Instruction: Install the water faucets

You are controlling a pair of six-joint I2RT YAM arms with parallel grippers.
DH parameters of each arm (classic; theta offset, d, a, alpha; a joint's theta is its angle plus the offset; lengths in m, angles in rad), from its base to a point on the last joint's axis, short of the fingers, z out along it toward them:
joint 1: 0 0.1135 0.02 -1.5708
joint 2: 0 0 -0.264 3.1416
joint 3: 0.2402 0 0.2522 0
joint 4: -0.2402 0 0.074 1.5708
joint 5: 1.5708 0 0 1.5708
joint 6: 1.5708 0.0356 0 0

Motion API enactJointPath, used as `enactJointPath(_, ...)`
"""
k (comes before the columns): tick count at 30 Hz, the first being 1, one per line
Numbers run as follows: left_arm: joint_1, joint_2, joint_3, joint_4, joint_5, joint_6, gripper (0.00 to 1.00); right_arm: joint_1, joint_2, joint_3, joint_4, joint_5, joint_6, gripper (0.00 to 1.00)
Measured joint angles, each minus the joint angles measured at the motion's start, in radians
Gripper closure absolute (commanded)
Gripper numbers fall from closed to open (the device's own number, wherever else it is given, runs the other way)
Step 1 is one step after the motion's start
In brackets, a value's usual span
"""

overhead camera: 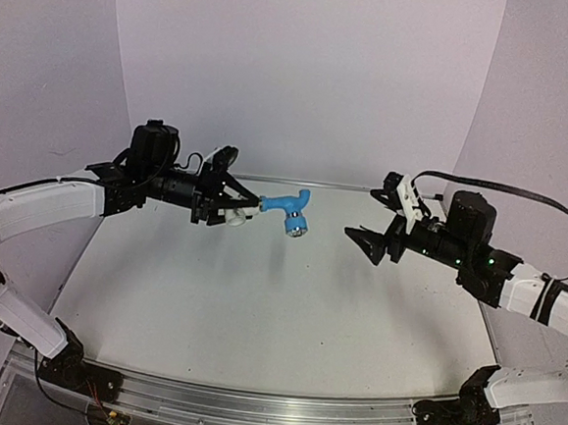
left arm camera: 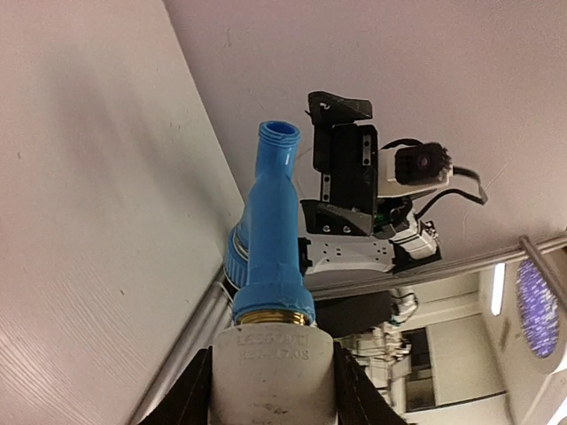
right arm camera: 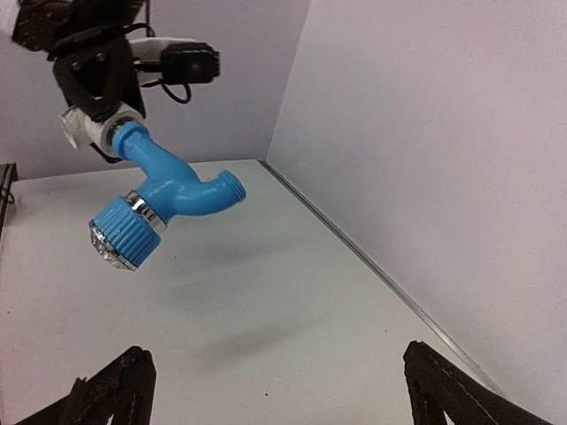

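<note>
1. Two end effectors face each other above the counter (overhead camera: pixel 256 319) in the top view. The left end effector (overhead camera: pixel 233 207) is clamped on a white fitting (overhead camera: pixel 236 217). The light-blue faucet (overhead camera: pixel 286 209) sticks out of that fitting toward the right side and is held in the air, off the counter.
2. Also in the top view, the right end effector (overhead camera: pixel 362 240) hangs well apart from the faucet, to its right. From above its fingers show apart, spread wide open.
3. The right wrist view makes this plain. Its two fingers (right arm camera: pixel 115 390) sit at the bottom corners of the frame, spread wide with nothing between them. This view also shows the faucet side-on. The ribbed blue knob with its silvery rim points down and left, and the threaded spout points right.
4. The left wrist view looks along the faucet from behind. Black fingers press on both sides of the white fitting, which bears raised lettering too faint to read. A brass-coloured ring (left arm camera: pixel 273 316) sits between the fitting and the blue body, and neither other view shows it. The faucet's open threaded end points away toward the right end effector in the background.
</note>
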Motion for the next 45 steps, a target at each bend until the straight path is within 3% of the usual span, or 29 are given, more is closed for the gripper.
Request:
enactJointPath(5,0.0,0.018,-0.055,-0.001,0.076,-0.216,1.0,0.009,0.048,-0.029,0.105,-0.148,-0.259,0.02)
enactJointPath(11,0.0,0.02,-0.069,-0.005,0.12,-0.362,1.0,0.05,0.085,-0.048,0.181,-0.235,-0.568,0.02)
enactJointPath(24,0.0,0.02,-0.069,-0.004,0.148,-0.459,1.0,0.159,0.323,-0.049,0.378,-0.23,-0.898,0.04)
enactJointPath(29,-0.001,0.019,-0.069,-0.004,0.151,-0.475,1.0,0.196,0.425,-0.047,0.527,-0.225,-0.951,0.15)
enactJointPath(41,-0.002,0.004,-0.069,-0.008,0.155,-0.476,1.0,0.224,0.535,-0.012,0.75,-0.203,-0.932,0.62)
enactJointPath(45,-0.002,0.001,-0.072,-0.007,0.164,-0.471,1.0,0.224,0.535,-0.004,0.774,-0.203,-0.9,0.69)
